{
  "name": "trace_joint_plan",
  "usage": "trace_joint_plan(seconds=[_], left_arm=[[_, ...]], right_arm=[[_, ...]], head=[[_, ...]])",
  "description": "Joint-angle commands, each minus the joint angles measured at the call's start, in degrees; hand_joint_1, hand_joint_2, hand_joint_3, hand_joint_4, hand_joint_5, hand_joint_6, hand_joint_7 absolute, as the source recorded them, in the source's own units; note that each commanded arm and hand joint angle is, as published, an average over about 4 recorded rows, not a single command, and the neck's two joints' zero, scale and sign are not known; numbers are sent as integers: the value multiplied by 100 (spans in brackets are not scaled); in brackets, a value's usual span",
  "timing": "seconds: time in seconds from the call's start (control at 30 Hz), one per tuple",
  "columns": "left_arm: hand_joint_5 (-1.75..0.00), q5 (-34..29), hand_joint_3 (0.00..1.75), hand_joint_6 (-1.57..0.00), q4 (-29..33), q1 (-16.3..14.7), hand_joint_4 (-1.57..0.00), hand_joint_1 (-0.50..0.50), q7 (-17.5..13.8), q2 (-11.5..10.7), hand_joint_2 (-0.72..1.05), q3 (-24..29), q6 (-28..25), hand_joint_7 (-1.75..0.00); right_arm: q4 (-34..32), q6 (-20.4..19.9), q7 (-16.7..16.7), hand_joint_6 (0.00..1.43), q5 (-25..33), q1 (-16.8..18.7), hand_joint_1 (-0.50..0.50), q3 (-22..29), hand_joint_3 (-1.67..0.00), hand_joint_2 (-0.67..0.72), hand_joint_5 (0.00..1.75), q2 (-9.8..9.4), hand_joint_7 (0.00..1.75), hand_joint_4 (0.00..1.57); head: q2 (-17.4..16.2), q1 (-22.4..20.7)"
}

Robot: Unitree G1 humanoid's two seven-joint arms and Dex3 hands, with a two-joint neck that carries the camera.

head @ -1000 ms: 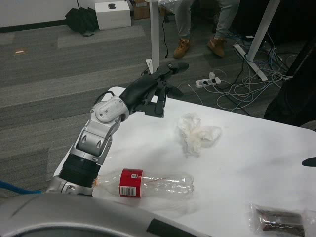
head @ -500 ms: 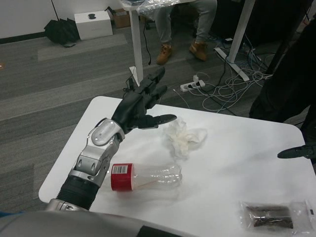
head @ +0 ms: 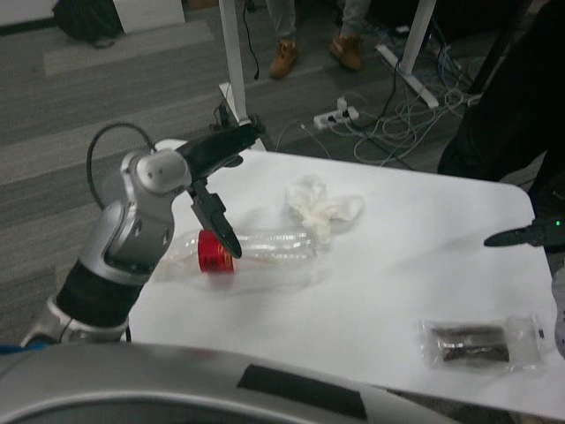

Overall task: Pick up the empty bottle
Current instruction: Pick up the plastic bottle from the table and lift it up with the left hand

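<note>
Bottle (head: 256,248), clear ribbed plastic, lies under the spread, empty left robot hand (head: 212,177).

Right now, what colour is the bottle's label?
Red, a band on the clear bottle lying on the table; the head view shows it.

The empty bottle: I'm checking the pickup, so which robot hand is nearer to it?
Left. The left robot hand hangs open just above the empty bottle, near its red label; the right robot hand waits at the table's far right edge.
</note>
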State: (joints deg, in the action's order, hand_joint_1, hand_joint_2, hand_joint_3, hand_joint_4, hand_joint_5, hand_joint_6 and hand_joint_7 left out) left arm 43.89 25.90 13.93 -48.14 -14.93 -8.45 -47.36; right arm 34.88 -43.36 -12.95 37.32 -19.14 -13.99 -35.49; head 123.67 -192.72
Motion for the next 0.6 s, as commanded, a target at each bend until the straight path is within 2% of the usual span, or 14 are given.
trace_joint_plan(seconds=[0.03,0.1,0.2,0.27,0.4,0.5,0.6], left_arm=[[-51,377,0,0,104,213,0,-50,-578,-381,-2,-682,-389,-7],[-51,566,0,0,93,292,0,-50,-655,-513,-2,-1067,-496,-7],[-64,920,0,0,21,327,0,-50,-670,-739,-2,-1390,-556,-7],[-72,1060,0,0,-85,334,0,-50,-670,-743,-2,-1563,-556,-7],[-77,1895,0,0,-577,283,0,-50,-666,-504,7,-1829,-182,-7],[-87,2563,0,0,-898,123,0,-50,-662,-317,16,-1577,315,-7],[-92,2829,0,0,-1144,4,0,-50,-662,-209,16,-1348,620,-12]], right_arm=[[181,-46,-5,0,-26,-186,-46,-38,0,47,0,46,0,3],[218,-41,-5,0,-28,-208,-46,-52,0,47,0,55,0,3],[275,-41,-5,0,-23,-228,-46,-52,0,47,0,59,0,3],[295,-41,-5,0,-23,-239,-46,-52,0,47,0,64,0,3],[355,-30,-5,0,-23,-257,-46,-52,0,47,0,75,0,3],[379,-24,-5,0,-19,-261,-46,-52,0,47,0,77,0,3],[396,-24,-5,0,-15,-268,-46,-52,0,47,0,70,0,3]], head=[[-98,26],[-138,5],[-164,-33],[-151,-28],[-141,-21],[-139,-22],[-126,1]])
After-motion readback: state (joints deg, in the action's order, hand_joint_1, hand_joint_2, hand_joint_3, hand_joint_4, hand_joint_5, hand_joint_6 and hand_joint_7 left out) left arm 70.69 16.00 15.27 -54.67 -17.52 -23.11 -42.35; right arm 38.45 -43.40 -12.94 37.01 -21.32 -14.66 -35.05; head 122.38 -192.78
